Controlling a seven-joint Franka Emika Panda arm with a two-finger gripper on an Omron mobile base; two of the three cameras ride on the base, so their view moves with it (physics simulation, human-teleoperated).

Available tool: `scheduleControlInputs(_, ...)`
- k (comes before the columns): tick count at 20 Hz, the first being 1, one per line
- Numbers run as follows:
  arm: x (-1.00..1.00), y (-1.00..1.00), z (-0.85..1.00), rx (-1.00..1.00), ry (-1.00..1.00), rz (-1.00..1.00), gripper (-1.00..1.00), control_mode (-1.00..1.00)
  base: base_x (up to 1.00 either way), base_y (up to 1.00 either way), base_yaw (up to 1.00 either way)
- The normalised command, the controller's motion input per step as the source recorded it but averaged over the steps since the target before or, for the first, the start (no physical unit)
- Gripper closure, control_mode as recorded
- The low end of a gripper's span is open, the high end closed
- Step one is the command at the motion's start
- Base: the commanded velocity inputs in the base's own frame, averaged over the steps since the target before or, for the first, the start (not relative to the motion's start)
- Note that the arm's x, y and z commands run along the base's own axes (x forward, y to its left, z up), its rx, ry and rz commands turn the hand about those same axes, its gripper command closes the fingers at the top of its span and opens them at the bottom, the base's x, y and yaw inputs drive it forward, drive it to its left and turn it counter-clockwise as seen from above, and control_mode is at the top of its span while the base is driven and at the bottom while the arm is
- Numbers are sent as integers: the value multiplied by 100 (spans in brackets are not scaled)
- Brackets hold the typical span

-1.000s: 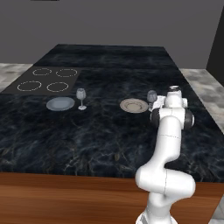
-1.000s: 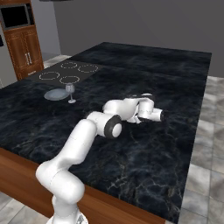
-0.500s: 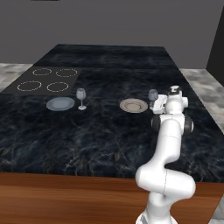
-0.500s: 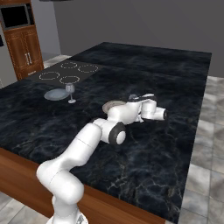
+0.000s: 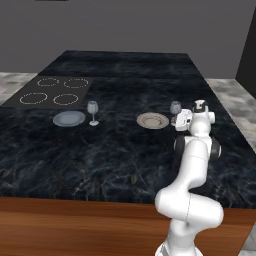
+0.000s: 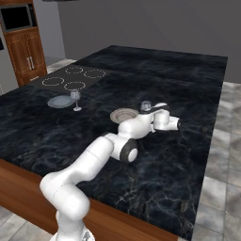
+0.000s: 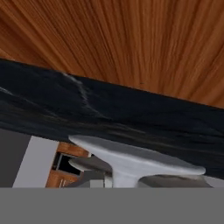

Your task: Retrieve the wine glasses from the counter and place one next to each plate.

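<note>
Two plates lie on the black island top: a grey-blue plate and a beige plate. One wine glass stands upright just right of the grey-blue plate. The other wine glass is upright just right of the beige plate, with my gripper shut on its stem. In the hand view its round foot fills the lower middle and the stem runs down out of sight. The counter is in view.
Four white dotted burner rings mark the island's far left. A tall wooden cabinet stands beyond it. The island's right edge drops to a grey tiled floor close to my hand.
My hand has shifted slightly to the right with the glass, which stays beside the beige plate. The other glass and both plates have not moved.
</note>
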Motion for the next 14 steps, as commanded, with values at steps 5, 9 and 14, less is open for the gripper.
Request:
scheduleControlInputs(5, -1, 1, -50, 0, 0, 0, -100, -100, 0, 0, 0)
scheduleControlInputs(9, -23, 0, -4, 0, 0, 0, -100, -100, 0, 0, 0)
scheduleControlInputs(14, -38, 0, -3, 0, 0, 0, -100, -100, 0, 0, 0)
